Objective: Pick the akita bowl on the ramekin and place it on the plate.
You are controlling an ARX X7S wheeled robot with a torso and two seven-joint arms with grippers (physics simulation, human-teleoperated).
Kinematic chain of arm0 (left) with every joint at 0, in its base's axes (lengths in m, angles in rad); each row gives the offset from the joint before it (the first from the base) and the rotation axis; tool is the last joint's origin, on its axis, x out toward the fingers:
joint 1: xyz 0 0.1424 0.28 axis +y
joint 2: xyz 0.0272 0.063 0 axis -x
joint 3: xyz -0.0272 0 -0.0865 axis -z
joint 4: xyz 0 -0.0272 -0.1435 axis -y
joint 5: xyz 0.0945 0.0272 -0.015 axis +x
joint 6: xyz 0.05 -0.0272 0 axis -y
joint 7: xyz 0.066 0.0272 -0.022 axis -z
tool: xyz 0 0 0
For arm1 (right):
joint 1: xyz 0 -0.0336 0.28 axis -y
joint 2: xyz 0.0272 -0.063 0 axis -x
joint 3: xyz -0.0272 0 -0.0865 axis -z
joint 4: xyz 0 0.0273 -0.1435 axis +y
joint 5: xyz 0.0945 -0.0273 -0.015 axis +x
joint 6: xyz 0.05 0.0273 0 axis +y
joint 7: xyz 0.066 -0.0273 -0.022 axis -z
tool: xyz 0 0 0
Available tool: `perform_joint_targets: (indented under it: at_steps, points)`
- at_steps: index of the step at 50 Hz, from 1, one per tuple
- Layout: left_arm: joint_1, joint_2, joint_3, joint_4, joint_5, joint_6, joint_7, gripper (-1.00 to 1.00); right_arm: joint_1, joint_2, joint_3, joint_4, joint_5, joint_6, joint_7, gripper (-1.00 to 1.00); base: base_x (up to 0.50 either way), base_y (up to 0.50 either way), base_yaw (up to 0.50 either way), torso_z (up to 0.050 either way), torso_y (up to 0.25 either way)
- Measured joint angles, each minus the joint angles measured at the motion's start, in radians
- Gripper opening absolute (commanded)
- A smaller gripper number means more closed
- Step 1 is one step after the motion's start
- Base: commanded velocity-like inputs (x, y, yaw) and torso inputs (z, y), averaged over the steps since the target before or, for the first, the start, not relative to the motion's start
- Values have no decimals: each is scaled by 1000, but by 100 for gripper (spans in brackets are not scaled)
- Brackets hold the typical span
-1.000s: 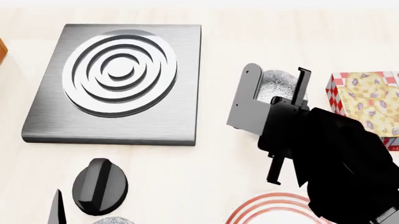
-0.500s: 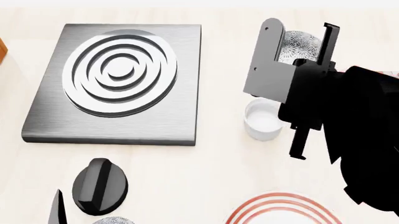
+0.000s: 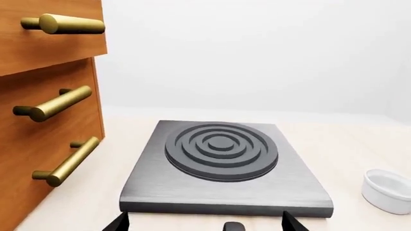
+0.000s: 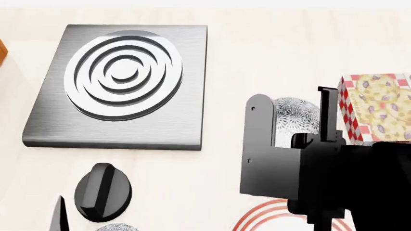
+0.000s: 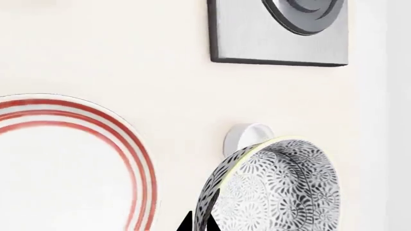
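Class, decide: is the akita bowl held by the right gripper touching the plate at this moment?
Apart. The right wrist view shows the akita bowl held on edge, with bare tabletop between it and the rim of the plate.

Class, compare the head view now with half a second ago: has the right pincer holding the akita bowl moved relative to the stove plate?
Yes. The right pincer with the akita bowl has come nearer the camera, from level with the stove plate's far part to its near edge, toward the plate.
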State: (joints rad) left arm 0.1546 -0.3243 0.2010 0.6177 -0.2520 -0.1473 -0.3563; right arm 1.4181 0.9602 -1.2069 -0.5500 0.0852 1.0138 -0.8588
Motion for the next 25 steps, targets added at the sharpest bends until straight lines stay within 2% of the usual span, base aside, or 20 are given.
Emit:
perform_joint_targets:
  at_steps: [25]
  points:
    - [-1,-9,-1,6,-5,0,-14,100,-163,190,27,-364,104,130,77,-100,0,0,0,0,0]
